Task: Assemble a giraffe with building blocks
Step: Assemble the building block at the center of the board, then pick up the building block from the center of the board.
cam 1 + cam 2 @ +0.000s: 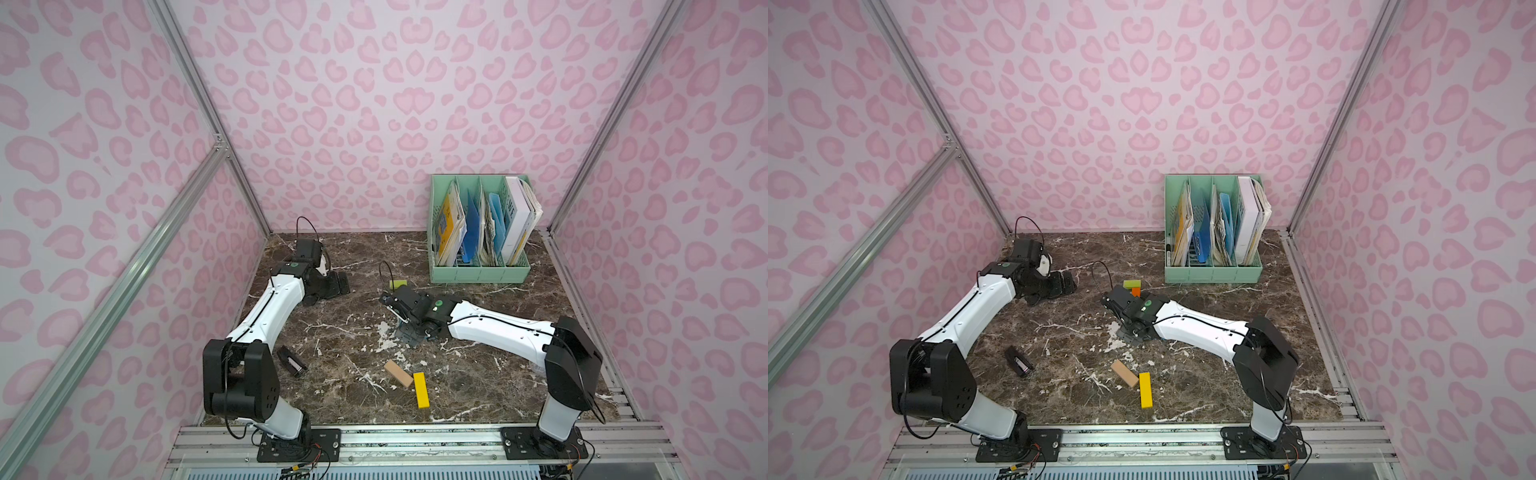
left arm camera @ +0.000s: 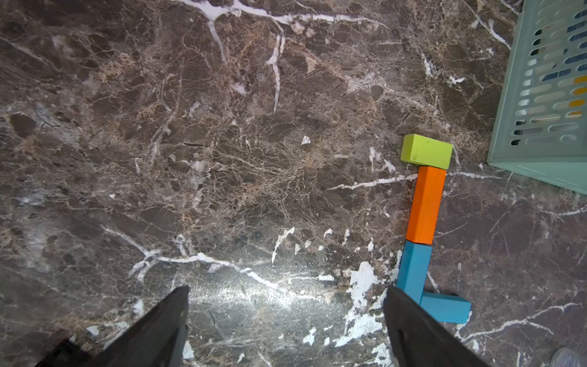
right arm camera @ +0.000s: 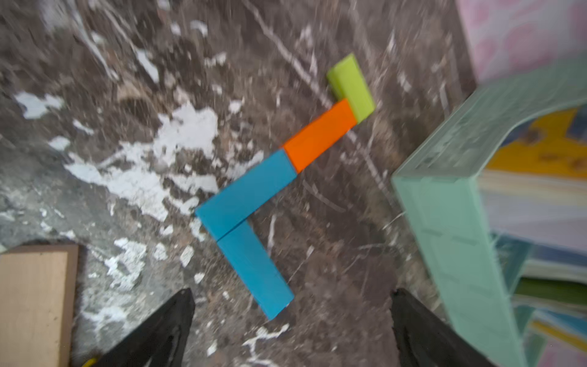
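My left end effector (image 2: 286, 290) and right end effector (image 3: 292, 290) gape wide (both empty); 4 touching blocks (image 2: 424, 222) lie near the file rack (image 1: 478, 274).

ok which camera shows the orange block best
Left wrist view: the orange block is sharp, whole and unobstructed, between the green block and a blue block. The right wrist view shows it whole but blurred. In a top view only a sliver shows past the right arm.
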You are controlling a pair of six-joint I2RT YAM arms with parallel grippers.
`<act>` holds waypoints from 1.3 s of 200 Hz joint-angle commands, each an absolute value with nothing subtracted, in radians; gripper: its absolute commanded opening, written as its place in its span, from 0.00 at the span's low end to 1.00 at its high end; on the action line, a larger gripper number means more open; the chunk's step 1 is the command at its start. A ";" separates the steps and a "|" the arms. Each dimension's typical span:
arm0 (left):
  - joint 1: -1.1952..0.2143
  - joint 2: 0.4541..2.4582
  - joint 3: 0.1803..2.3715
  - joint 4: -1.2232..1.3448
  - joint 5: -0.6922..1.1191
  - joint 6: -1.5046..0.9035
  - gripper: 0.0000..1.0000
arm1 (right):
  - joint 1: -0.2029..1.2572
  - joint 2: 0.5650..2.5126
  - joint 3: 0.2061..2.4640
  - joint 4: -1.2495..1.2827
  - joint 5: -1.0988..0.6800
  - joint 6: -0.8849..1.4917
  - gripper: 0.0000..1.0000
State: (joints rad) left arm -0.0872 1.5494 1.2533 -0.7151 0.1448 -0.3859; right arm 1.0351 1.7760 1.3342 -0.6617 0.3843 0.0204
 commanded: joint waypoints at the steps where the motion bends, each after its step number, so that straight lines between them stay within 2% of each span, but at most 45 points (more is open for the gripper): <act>1: -0.086 1.536 1.251 -0.736 0.144 -0.373 0.98 | 1.059 1.715 1.241 -0.726 0.208 0.446 0.79; 40: -0.085 1.529 1.252 -0.734 0.150 -0.373 0.98 | 1.216 1.612 1.055 -0.576 0.050 0.847 0.72; 70: -0.086 1.524 1.253 -0.733 0.158 -0.374 0.98 | 1.301 1.657 1.029 -0.490 0.000 0.988 0.75; 110: -0.085 1.517 1.248 -0.730 0.163 -0.376 0.98 | 1.316 1.721 1.051 -0.554 0.051 1.046 0.69; 157: -0.086 1.517 1.250 -0.729 0.166 -0.377 0.98 | 1.316 1.635 1.010 -0.628 0.130 1.093 0.66; 227: -0.085 1.521 1.248 -0.729 0.161 -0.376 0.98 | 1.314 1.655 0.963 -0.559 0.081 1.079 0.65; 260: -0.087 1.524 1.250 -0.731 0.162 -0.376 0.98 | 1.296 1.671 0.948 -0.529 0.071 1.055 0.60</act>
